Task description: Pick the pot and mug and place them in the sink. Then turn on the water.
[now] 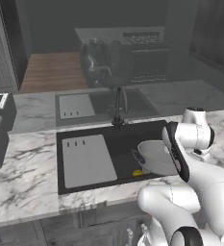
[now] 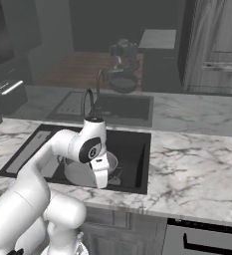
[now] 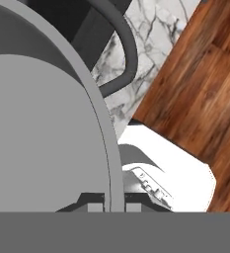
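Pot [image 1: 154,156] held by gripper [image 3: 106,205] over sink [image 1: 123,137].

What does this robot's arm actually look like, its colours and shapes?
The arm is glossy white, built of thick rounded tube sections with bulging elbows. Black bands and round black caps mark the joints; one cap carries a small white mark. No loose cables show.

The left base view sits behind the arm at about 7 o'clock and looks forward and down, with the sink [image 1: 84,139] dead ahead. The right base view does the same from roughly 5 o'clock, so both share the sink [image 2: 135,149] and the marble counter [image 1: 27,178]. The hand view is jammed right up against the pot [image 3: 42,133] wall, rolled sideways.
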Robot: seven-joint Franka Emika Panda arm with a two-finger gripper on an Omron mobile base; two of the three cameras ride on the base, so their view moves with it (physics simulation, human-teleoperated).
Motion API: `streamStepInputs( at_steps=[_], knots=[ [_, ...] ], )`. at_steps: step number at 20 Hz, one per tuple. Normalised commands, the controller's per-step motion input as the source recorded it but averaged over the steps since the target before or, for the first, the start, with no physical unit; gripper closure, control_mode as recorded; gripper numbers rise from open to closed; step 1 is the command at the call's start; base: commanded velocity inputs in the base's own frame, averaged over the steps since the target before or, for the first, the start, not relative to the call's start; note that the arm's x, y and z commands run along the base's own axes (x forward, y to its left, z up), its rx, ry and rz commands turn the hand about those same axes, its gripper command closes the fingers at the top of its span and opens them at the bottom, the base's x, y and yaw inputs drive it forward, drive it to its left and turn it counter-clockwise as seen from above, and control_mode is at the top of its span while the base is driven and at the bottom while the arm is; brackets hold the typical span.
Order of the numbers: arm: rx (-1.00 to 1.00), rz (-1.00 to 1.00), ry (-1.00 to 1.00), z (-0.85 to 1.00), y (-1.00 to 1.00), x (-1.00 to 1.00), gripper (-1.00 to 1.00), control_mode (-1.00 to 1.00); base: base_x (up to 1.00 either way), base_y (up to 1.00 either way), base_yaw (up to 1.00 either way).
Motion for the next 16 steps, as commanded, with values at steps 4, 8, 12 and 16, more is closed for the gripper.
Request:
streamStepInputs(
  at_steps=[4, 8, 12, 16],
  knots=[
    [0.0, 0.02, 0.03, -0.14, 0.06, 0.87, 1.0, -1.0, 0.0, 0.0, 0.0],
    [0.0, 0.02, 0.03, -0.21, 0.0, 0.99, 1.0, -1.0, 0.0, 0.0, 0.0],
    [-0.01, 0.0, 0.0, -0.08, 0.0, 0.49, 1.0, -1.0, 0.0, 0.0, 0.0],
    [-0.04, 0.0, 0.0, 0.0, 0.0, 0.12, 1.0, -1.0, 0.0, 0.0, 0.0]
  ],
)
